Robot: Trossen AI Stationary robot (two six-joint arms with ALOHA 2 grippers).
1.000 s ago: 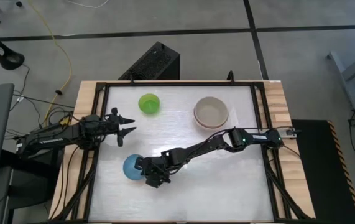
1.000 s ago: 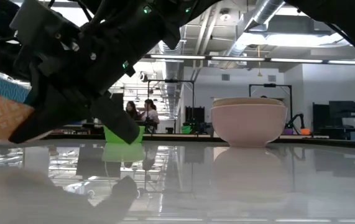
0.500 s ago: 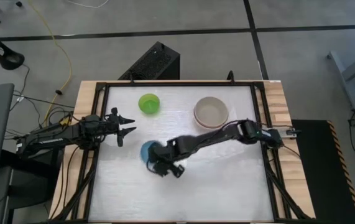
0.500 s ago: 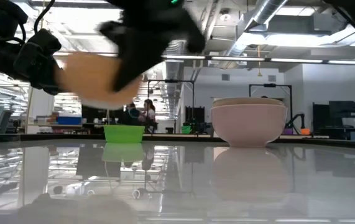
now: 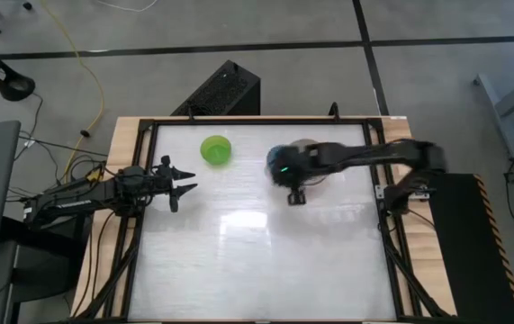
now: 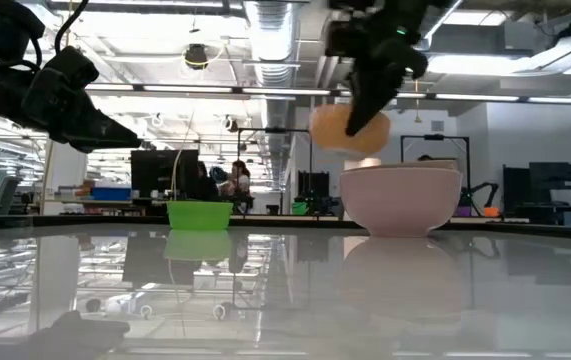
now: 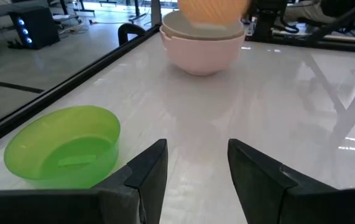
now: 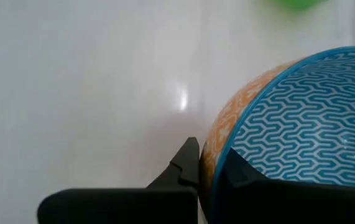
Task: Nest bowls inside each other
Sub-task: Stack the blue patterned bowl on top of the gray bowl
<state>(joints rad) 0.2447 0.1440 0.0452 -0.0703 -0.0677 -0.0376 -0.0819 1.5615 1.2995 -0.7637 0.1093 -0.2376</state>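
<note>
My right gripper [image 8: 209, 171] is shut on a small bowl [image 8: 289, 118] with a blue patterned inside and an orange patterned outside. In the low view this bowl [image 6: 350, 128] hangs in the air just above the stacked cream and pink bowls [image 6: 400, 198], over their left part. The stack [image 7: 202, 40] rests on its base at the table's far right. A bright-green bowl [image 5: 216, 149] sits on its base at the far left. My left gripper [image 5: 184, 183] waits open at the left edge, pointing across the table near the green bowl [image 7: 62, 149]. My right gripper pinches the patterned bowl's rim [image 8: 217, 155] between its two fingers. One finger [image 8: 186, 165] is on the orange outside and the other [image 8: 236, 171] on the blue inside. The fingers slant down from above. The bowl is lifted clear, its opening facing up.
A black frame [image 5: 238, 121] runs around the white tabletop. The near half of the table [image 5: 257, 261] bears no objects. Beyond the far edge, the low view shows a workshop with people seated at desks [image 6: 227, 180].
My right gripper has carried the patterned bowl from the near-left part of the table up and toward the far right, rolling its wrist on the way. The bowl now hangs over the cream and pink stack. The gripper has stayed shut on it.
</note>
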